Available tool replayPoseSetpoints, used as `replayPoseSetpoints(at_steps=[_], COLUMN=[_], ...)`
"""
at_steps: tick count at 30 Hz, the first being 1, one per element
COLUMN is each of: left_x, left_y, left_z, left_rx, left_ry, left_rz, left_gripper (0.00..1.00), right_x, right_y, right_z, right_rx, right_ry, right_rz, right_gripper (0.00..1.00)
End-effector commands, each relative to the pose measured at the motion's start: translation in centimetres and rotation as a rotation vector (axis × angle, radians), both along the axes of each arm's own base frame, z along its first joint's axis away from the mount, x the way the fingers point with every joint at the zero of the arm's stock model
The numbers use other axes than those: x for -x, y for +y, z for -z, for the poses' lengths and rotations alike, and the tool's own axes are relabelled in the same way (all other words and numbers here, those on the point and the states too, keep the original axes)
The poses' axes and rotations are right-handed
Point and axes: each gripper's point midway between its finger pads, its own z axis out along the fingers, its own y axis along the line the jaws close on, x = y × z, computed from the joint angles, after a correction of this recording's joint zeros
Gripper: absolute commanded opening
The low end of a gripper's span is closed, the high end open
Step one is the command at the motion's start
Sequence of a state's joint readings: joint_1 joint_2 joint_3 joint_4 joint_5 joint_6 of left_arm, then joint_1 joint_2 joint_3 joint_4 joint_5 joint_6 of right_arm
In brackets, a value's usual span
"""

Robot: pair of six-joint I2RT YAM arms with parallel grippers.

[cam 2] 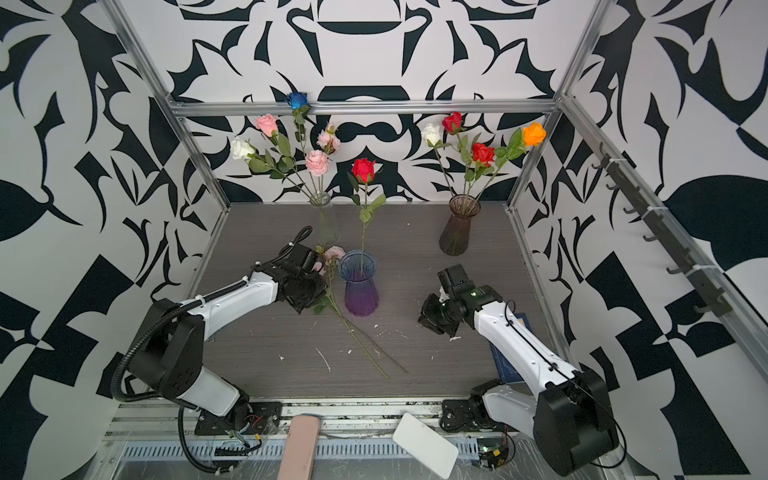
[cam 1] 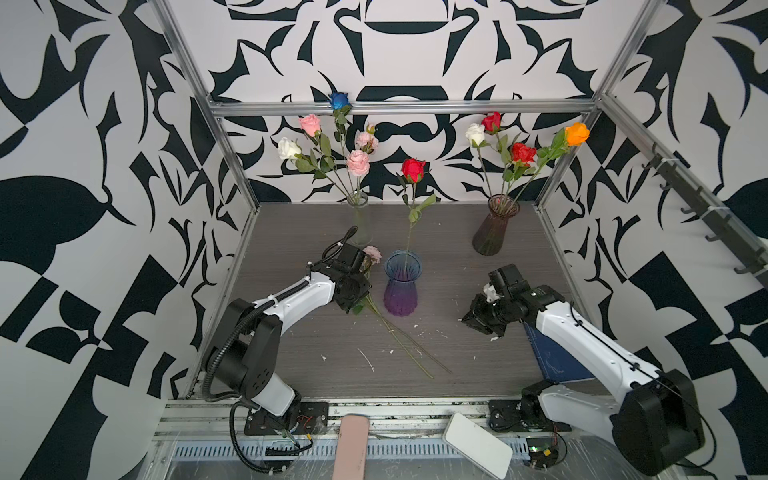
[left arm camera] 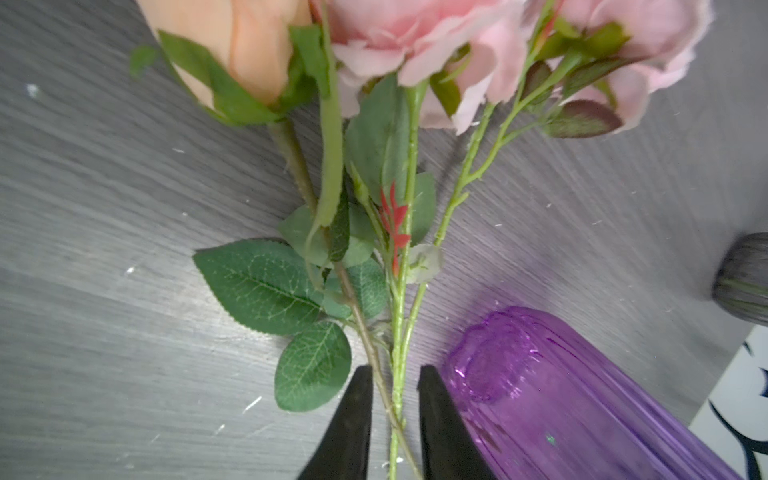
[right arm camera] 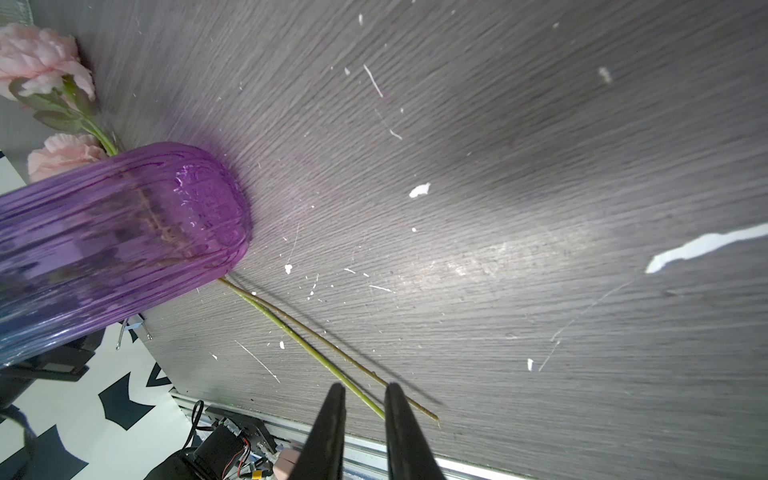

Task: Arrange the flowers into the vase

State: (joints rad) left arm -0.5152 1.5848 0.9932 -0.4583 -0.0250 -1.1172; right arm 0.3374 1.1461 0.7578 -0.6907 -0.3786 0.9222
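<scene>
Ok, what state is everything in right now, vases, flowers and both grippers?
Purple vase: upright, holds one red rose.
Clear vase: upright, holds white, pink and blue flowers.
Brown vase: upright, holds four flowers.
Loose flowers: lying flat beside the purple vase.
Left gripper: open, astride the loose flowers' stems.
Right gripper: slightly open, empty.

Black-and-white patterned walls (cam 1: 415,50) enclosed three sides, braced by an aluminium frame (cam 1: 415,107). Dark hooks (cam 1: 669,172) lined the right-hand rail. The grey wood-grain table (cam 1: 449,270) was scattered with white flecks (right arm camera: 419,190) under even light.
</scene>
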Motion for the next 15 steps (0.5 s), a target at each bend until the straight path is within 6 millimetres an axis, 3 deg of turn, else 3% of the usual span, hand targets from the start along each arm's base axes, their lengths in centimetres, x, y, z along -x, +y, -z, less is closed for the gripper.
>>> replayPoseSetpoints(at_steps=[1,15], left_x=[-0.6,-0.9], left_y=[-0.1,-0.4], left_z=[-0.1,1.1], left_rx=[-0.019,-0.064], left_ry=[0.019,0.106], left_rz=[0.024,0.062], left_gripper=[0.24,0.21], right_x=[0.1,0.0], right_y=[0.1,0.1], right_z=[-0.5,-0.6], right_rx=[-0.011,-0.008], right_ry=[-0.018,-0.025], right_rz=[-0.003,-0.006], right_gripper=[0.22,0.22])
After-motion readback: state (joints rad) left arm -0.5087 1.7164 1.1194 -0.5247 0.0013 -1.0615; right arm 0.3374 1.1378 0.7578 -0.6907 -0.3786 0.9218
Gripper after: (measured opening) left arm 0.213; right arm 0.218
